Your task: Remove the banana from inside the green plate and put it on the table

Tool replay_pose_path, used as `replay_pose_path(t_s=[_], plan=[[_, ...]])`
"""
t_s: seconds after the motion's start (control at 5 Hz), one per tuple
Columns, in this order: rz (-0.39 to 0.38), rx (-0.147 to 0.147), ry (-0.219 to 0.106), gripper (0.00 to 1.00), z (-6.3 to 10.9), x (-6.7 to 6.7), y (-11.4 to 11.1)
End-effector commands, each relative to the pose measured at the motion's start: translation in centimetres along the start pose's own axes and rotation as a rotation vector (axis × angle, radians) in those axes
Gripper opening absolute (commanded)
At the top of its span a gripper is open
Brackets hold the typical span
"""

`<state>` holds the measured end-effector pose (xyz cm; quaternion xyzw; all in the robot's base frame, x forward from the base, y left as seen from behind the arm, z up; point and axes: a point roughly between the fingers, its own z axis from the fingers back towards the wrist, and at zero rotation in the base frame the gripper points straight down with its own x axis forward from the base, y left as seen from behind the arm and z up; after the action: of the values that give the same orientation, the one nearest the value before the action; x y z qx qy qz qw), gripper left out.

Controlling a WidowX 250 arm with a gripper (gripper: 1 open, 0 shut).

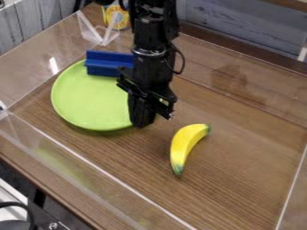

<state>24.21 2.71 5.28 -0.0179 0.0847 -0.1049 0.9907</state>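
The yellow banana lies on the brown wood table, to the right of the green plate and outside it. My gripper hangs above the plate's right edge, up and to the left of the banana and apart from it. Its black fingers are pressed together with nothing between them. The plate's surface is bare but for the blue block at its far side.
A blue rectangular block rests at the plate's far rim, behind the arm. Clear acrylic walls edge the table at the front and left. A yellow-and-white object stands at the back.
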Motion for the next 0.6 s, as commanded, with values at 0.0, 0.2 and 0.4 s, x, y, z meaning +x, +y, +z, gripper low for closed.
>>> replay_pose_path(t_s=[0.0,0.2,0.4], plan=[[0.001,0.017,-0.072,1.00,1.4,1.4,-1.1],[0.016,0.011,-0.087,1.00,2.5,2.4,-1.2],[0.029,0.008,-0.124,1.00,4.8,3.8,-1.3]])
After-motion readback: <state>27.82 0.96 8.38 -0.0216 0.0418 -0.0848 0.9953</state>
